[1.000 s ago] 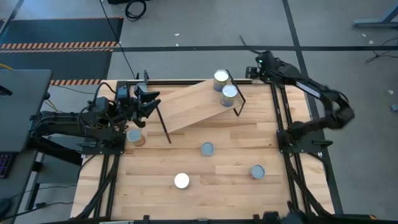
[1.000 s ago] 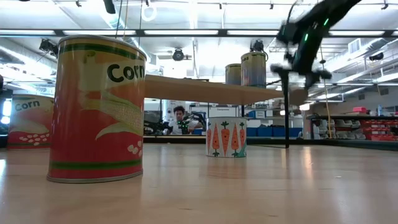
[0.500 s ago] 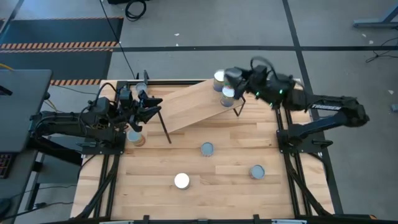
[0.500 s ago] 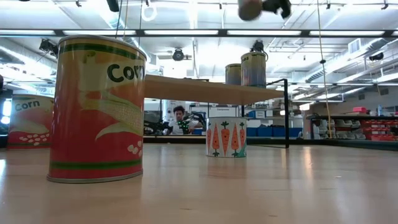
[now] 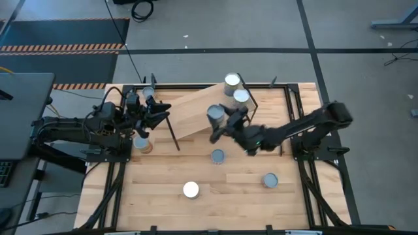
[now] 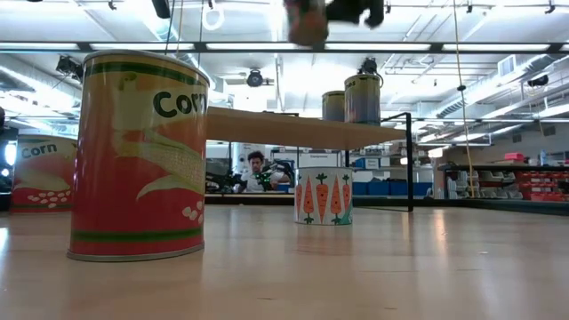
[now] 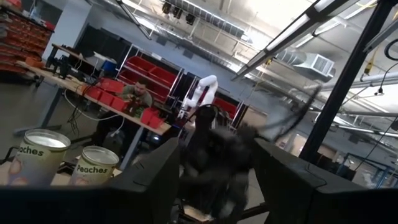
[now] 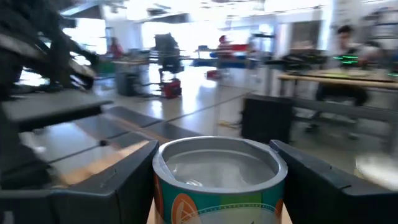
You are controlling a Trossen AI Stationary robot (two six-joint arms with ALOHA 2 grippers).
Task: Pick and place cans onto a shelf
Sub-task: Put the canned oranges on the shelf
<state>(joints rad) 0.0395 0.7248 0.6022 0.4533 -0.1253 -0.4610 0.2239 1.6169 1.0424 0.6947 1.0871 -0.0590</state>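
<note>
1. Left gripper (image 5: 159, 111): it waits at the left end of the shelf (image 5: 192, 112), fingers half open and holding nothing. A corn can (image 5: 142, 144) stands on the tabletop (image 5: 228, 196) just beside it. Leave this arm where it is so it does not foul the placement

2. Right gripper (image 5: 225, 124): it is clamped on a can (image 5: 215, 115), carried upright above the middle of the shelf board. The right wrist view shows the can (image 8: 219, 171) seated between both fingers, silvery top level

3. Placement: judged from these views, the free board left of the two cans (image 5: 236, 89) already standing at the shelf's right end is the target. Lower the can straight down, keep it upright, and release only once its base rests flat on the board

4. Risk: the board looks narrow; a tilted or early release could tip the can off the edge

5. Remaining: three cans (image 5: 217, 156) stand loose on the tabletop to the right of the shelf's left leg
</note>
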